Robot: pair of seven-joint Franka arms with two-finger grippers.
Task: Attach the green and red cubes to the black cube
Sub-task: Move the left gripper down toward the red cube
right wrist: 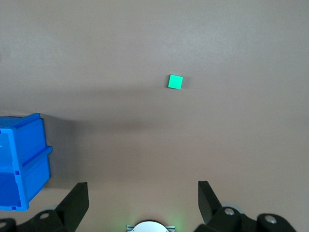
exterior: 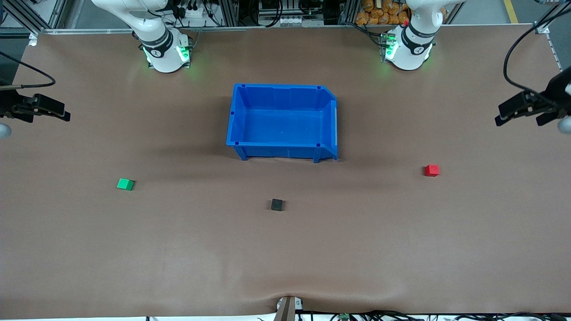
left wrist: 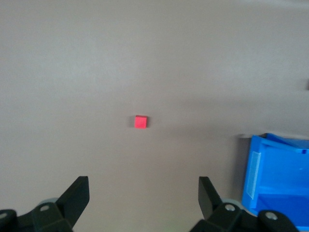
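The green cube (exterior: 125,184) lies on the table toward the right arm's end. The red cube (exterior: 431,170) lies toward the left arm's end. The black cube (exterior: 277,204) sits between them, nearer the front camera than the blue bin. All three stand apart. My left gripper (exterior: 519,112) is open and empty, up in the air over the table's edge at the left arm's end. The red cube (left wrist: 140,122) shows below it, and the gripper (left wrist: 143,193) holds nothing. My right gripper (exterior: 49,109) is open and empty over the right arm's end. It (right wrist: 142,198) looks down on the green cube (right wrist: 175,81).
An empty blue bin (exterior: 281,87) stands mid-table between the arm bases and the black cube. Its wall shows in the left wrist view (left wrist: 253,164) and the right wrist view (right wrist: 34,145). Brown table surface surrounds the cubes.
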